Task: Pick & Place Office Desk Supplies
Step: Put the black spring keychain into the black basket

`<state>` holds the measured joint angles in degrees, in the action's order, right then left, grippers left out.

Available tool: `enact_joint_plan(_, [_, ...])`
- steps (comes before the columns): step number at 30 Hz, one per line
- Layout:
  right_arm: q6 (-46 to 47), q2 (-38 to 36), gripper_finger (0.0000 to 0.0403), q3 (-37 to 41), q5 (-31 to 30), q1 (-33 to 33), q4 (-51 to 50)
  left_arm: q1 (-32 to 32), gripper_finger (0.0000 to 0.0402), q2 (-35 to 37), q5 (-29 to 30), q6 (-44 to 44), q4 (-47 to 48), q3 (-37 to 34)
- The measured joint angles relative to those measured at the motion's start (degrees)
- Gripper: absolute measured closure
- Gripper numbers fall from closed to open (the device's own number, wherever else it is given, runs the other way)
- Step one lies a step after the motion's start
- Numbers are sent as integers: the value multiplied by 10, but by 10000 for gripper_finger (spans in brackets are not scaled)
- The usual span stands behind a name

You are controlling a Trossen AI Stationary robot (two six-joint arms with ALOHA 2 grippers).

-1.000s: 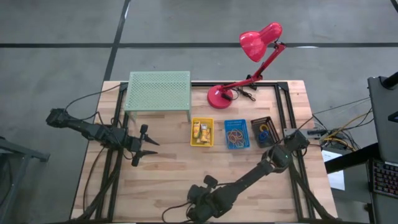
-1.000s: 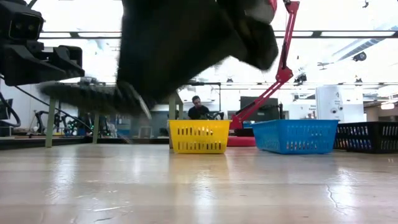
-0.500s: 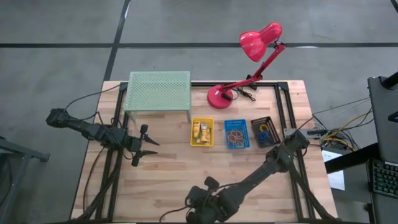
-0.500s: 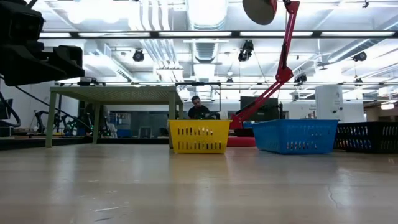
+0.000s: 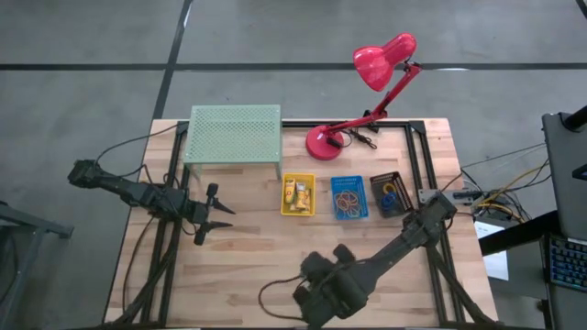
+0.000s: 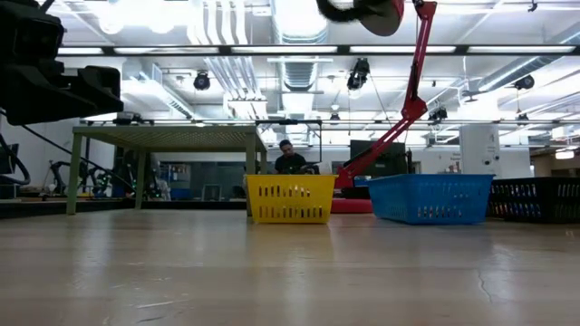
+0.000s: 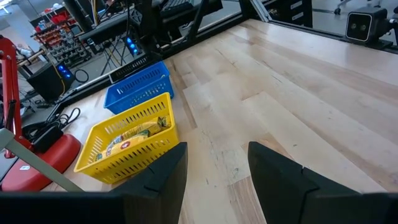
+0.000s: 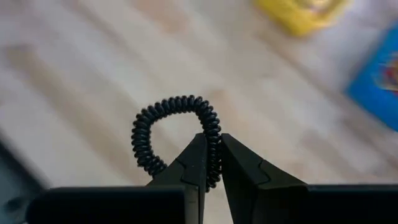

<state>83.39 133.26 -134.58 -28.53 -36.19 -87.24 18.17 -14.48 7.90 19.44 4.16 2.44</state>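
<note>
Since the earlier frame my right tool (image 5: 323, 291) shifts right along the table (image 5: 248, 247) edge at 6 o'clock, pinching a black coil ring (image 8: 177, 134). I carry it upward toward the black basket (image 5: 390, 193) at 2 o'clock. Left tool (image 5: 217, 213) waits, half-wide.

No text, label, brand, number or sign can be read in any view. The yellow packets (image 7: 134, 134) lying in the yellow basket (image 7: 130, 152), ahead of the left gripper's fingers (image 7: 165, 177), carry small red and white printed marks, but these are too small to make out as letters.
</note>
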Motion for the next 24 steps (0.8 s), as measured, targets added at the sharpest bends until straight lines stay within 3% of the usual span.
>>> enact_joint_plan(7, [-8, -53, 369, 36, -2, -3, -28, 0, 228, 0, 0, 0, 0, 0])
enact_joint_plan(15, [-85, -172, 369, 157, -73, 1, -27, 0, 229, -5, 0, 0, 0, 0])
enact_joint_plan(18, [-54, -237, 369, 233, -83, 5, -28, 0, 229, -8, 0, 0, 0, 0])
enact_joint_plan(24, [92, -366, 369, 416, -80, 7, -28, 0, 229, -7, 0, 0, 1, 0])
